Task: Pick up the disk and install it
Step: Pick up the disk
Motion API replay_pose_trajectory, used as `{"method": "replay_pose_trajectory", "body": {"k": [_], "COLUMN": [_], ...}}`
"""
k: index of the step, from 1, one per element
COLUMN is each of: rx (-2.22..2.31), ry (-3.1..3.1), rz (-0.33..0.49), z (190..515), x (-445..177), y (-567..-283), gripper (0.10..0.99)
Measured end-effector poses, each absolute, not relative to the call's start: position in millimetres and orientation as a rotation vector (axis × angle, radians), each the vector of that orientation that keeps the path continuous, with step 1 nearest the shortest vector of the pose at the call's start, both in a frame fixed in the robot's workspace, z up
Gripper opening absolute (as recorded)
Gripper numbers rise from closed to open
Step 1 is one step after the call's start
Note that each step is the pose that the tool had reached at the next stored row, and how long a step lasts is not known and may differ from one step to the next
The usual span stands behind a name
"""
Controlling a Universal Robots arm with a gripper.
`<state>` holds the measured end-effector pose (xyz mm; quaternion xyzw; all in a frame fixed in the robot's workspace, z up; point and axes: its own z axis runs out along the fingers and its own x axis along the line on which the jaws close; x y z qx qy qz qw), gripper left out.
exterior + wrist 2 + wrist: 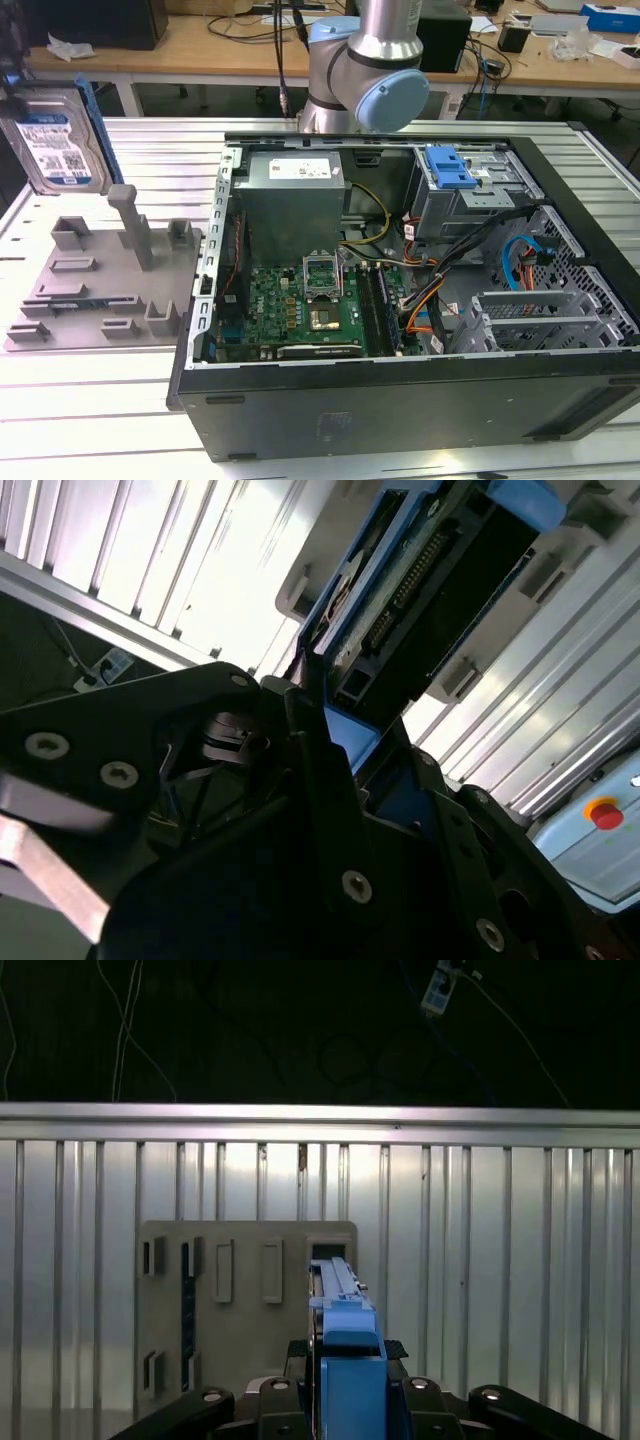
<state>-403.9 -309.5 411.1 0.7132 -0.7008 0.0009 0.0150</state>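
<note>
In the exterior view the open computer case (400, 420) lies nearest, its motherboard (310, 305) and its drive bay (480, 195) with a blue latch (448, 168) exposed. Beside it, on that view's left, the grey fixture plate (100, 290) with 1 tall post rests on the slotted aluminium table (150, 150). Past the plate the disk (55, 140) hangs upright and apart from it, label toward the camera — both wrist views show the gripper (350, 1360) clamped on its blue-railed edges — and farther back stand the arm (365, 70) and a wooden workbench (200, 45).
</note>
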Motion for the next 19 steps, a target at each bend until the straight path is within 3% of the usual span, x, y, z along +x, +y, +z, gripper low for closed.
{"method": "replay_pose_trajectory", "body": {"k": [14, 19], "rx": [2.22, 2.22], "ry": [-2.181, -2.181], "rz": [0.003, 0.003], "z": [485, 489], "x": [-404, -403], "y": [-310, -310], "gripper": [0.365, 0.365]}}
